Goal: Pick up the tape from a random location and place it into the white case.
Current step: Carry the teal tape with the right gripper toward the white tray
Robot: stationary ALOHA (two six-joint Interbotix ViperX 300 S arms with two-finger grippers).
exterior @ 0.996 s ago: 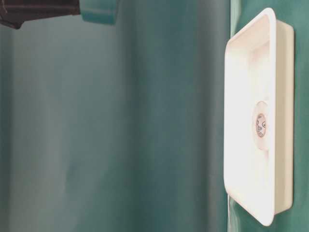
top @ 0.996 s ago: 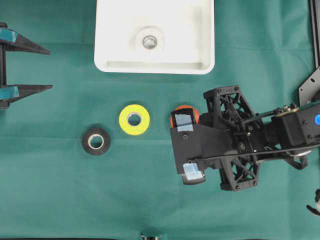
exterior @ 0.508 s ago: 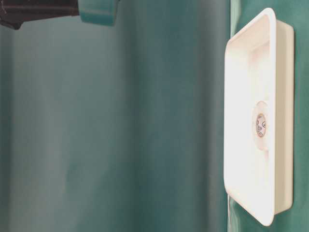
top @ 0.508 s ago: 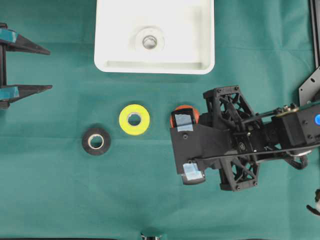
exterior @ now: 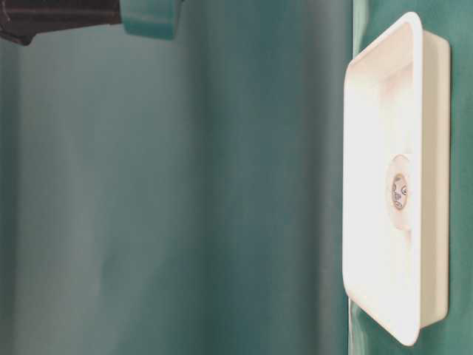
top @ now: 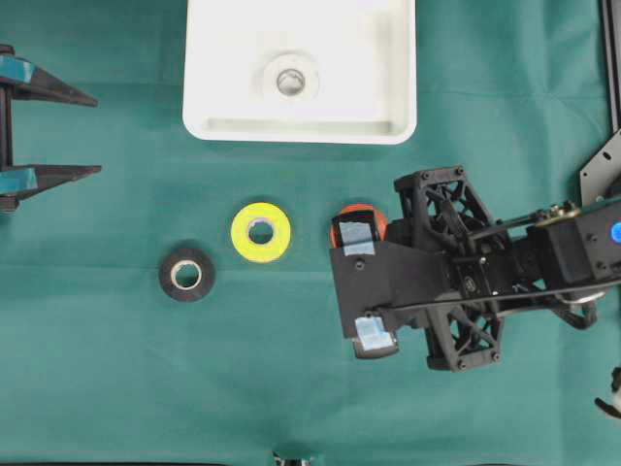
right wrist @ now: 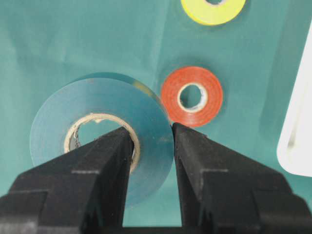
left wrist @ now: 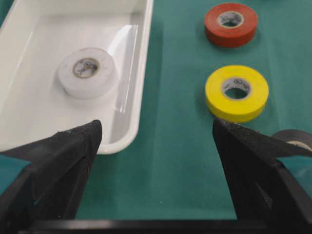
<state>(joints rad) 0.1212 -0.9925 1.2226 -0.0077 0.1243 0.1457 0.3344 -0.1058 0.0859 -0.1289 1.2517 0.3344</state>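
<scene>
The blue tape roll (right wrist: pixel 100 141) is pinched by the right gripper (right wrist: pixel 151 139), one finger (right wrist: pixel 114 156) passing through its cardboard core and the other pressing the outer face, so the wall of the roll is clamped between them; the roll hangs above the green cloth (top: pixel 291 388) with its shadow visible beneath it. In the overhead view the right gripper (top: pixel 367 286) sits right of the cloth's middle, and the roll itself is hidden under the gripper body there. Just beside it, toward the far edge, lies the red tape roll (right wrist: pixel 192 96), flat on the cloth and partly covered by a finger in the overhead view (top: pixel 357 216). Further left lie the yellow tape roll (top: pixel 261 233) and, nearer the left edge, the black tape roll (top: pixel 186 275), each flat and apart from the others. The white case (top: pixel 301 126) rests at the far edge of the cloth, near its middle, with a white tape roll (top: pixel 290 78) lying flat inside it. The left gripper (top: pixel 44 131) is at the left edge, its jaws spread wide and holding nothing.
</scene>
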